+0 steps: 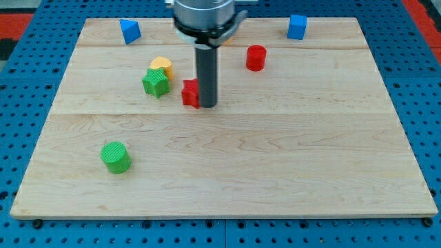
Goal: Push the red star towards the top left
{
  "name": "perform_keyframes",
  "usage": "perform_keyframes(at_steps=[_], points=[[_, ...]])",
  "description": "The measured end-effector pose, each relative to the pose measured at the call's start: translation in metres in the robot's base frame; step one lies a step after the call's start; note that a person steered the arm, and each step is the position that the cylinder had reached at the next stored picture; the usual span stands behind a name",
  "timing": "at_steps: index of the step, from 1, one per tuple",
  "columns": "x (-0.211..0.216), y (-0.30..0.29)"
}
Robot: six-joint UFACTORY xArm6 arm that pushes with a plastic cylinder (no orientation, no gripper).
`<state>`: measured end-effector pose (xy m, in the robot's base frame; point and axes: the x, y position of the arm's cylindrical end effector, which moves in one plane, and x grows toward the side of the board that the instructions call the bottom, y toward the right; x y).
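Red star [189, 93] partly hidden behind rod [207, 76], right side covered, star shape hard to confirm. Contact between my tip [208, 106] and red block unclear. Yellow block [162, 65] partly covered by green star [156, 83], shape uncertain. Arm's upper body cut off at worktop's far edge.

View: single camera, raised, at the view's bottom edge
Facing: angled down across the wooden tabletop [275, 172]
Range: whole tabletop fits

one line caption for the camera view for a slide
My tip touches the red star's right side, with the green star just left.
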<state>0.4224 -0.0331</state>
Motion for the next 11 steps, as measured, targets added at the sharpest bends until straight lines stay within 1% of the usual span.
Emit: perform_keyframes(at_steps=[1,2,3,4,6,7,8,9,10,11], points=[[-0.015,0.022],[-0.045,0.017],[-0.018,-0.036],[0.009,-0.062],[0.057,-0.061],[0.059,-0.111],[0.040,-0.125],[0.031,-0.123],[0.012,-0.124],[-0.003,-0.149]])
